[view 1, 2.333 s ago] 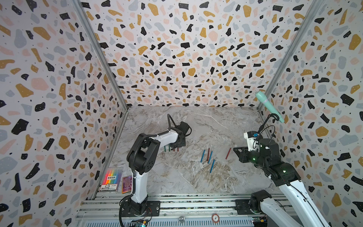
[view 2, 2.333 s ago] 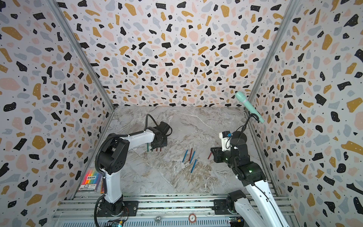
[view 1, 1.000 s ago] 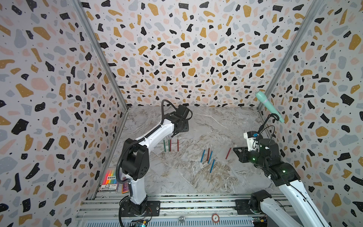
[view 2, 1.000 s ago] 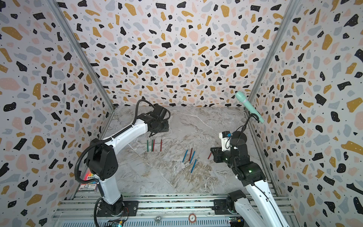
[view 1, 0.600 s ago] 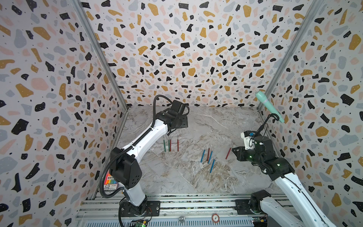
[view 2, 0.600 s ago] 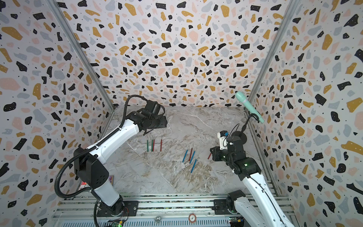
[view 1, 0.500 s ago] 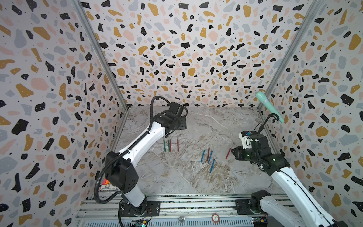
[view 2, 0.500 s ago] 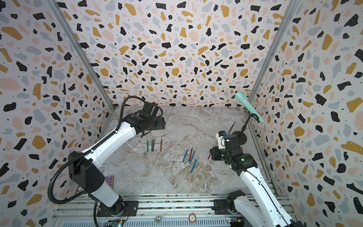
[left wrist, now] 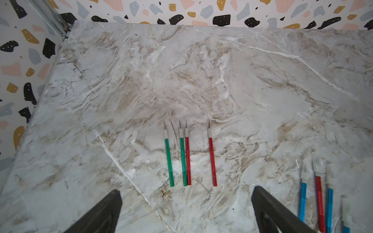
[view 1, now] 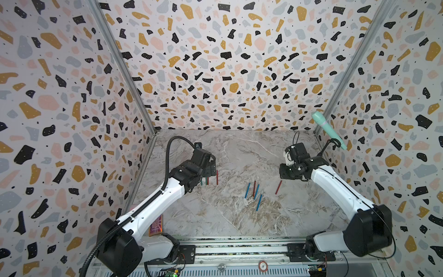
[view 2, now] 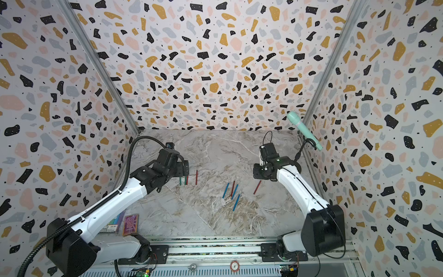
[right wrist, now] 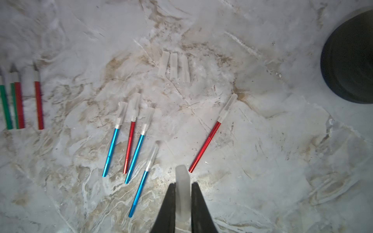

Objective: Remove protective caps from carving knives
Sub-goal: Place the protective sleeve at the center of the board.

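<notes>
in right claw [right wrist: 183, 184], frosted translucent cap [right wrist: 182, 174]

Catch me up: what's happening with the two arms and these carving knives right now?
The right gripper is shut on a clear protective cap, held above the marble table. The left gripper is open and empty, hovering by a row of four uncapped knives, two green and two red, blades bare. On the table lie three loose caps side by side. Another five knives, three blue and two red, have caps on, so roughly half the job is left.
</notes>
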### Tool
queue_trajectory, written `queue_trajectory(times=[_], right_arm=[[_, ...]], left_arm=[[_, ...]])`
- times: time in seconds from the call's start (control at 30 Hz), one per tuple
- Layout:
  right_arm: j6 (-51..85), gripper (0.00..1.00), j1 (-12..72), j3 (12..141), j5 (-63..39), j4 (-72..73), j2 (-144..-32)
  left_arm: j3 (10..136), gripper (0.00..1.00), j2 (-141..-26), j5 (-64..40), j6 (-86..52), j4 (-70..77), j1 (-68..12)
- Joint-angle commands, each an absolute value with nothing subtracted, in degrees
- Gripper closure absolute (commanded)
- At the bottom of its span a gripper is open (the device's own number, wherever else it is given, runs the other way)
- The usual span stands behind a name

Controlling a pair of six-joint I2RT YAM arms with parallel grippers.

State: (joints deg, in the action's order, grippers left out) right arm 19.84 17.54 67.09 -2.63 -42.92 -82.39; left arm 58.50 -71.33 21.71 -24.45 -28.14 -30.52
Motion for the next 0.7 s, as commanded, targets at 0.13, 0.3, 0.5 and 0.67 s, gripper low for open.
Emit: queue_trajectory(times=[0.13,0.3,0.5,0.67], right_arm=[[16.8,1.0,19.6,82.4,12.8,-53.1,-98.1],[16.6,1.0,20.0,89.6,19.2,-55.9,-108.3],[15.5,1.0,20.2,94.1,21.0,-55.2,-116.5],[13.5,1.0,20.2,95.2,18.9,-52.6,-118.8]], left_arm=[[54.5,0.0,-70.6,26.2,-21.8,-24.1,-30.2],[54.5,0.01,-70.3,27.4,-21.9,-24.6,-30.2],[54.1,0.01,-69.7,30.3,-22.4,-25.3,-30.7],[53.9,0.01,-68.7,32.2,-22.7,-25.5,-31.0]])
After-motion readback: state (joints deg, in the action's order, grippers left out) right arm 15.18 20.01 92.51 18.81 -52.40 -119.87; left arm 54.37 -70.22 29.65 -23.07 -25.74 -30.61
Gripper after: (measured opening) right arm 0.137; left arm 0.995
